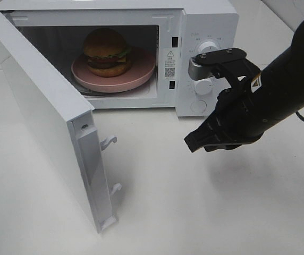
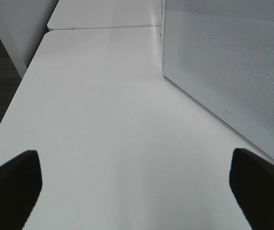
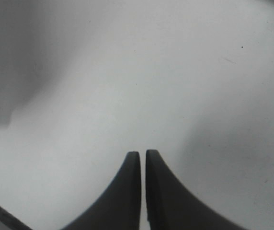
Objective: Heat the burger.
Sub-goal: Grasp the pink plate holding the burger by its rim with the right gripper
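The burger sits on a pink plate inside the white microwave, whose door hangs wide open toward the front left. My right gripper hovers over the table in front of the microwave's control panel, shut with nothing between its fingers. In the right wrist view the gripper points at bare white tabletop. My left gripper is open and empty, its fingertips far apart, beside the outer face of the microwave door. The left arm does not show in the exterior view.
Two round knobs and a lower button are on the microwave's panel, just behind my right arm. Door latch hooks stick out from the open door's edge. White table stretches around; its left edge borders dark floor.
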Controlling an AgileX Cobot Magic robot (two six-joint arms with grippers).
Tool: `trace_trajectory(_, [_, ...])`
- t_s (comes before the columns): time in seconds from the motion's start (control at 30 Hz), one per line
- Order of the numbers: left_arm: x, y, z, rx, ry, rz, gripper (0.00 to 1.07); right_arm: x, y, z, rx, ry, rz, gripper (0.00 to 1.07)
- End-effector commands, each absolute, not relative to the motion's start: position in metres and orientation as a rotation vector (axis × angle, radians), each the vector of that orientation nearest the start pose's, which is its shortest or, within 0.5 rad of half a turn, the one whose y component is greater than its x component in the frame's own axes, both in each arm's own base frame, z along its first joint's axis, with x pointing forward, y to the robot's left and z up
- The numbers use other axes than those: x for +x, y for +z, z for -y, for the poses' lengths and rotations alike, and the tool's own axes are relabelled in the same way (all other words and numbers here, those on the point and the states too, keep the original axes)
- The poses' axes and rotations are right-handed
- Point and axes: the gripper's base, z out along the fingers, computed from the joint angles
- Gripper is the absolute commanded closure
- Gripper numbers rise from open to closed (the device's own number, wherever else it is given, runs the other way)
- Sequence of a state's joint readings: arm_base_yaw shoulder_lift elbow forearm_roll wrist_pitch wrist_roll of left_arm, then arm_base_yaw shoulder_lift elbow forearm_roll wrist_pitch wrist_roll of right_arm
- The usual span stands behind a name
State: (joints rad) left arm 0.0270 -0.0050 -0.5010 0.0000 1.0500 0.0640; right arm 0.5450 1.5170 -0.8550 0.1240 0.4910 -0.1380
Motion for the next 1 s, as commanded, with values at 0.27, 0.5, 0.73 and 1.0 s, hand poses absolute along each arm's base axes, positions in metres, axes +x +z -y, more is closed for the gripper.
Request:
trace_trajectory(0.27, [-0.008, 0.278, 0.0, 0.04, 0.07, -2.002, 0.07, 0.251, 0.236, -0.153, -1.287, 0.062, -2.399, 1.0])
trace_trajectory(0.5, [-0.008, 0.278, 0.0, 0.04, 0.07, -2.002, 0.07, 0.26, 0.25, -0.147, -1.656, -0.183, -2.168, 0.98])
trace_trajectory(0.73, [-0.008, 0.278, 0.0, 0.04, 0.07, -2.002, 0.07, 0.267, 0.257, -0.143, -1.975, -0.397, -1.874, 0.95])
trace_trajectory(1.0, [-0.008, 0.278, 0.0, 0.04, 0.07, -2.002, 0.07, 0.271, 0.259, -0.144, -2.24, -0.525, -1.534, 0.86])
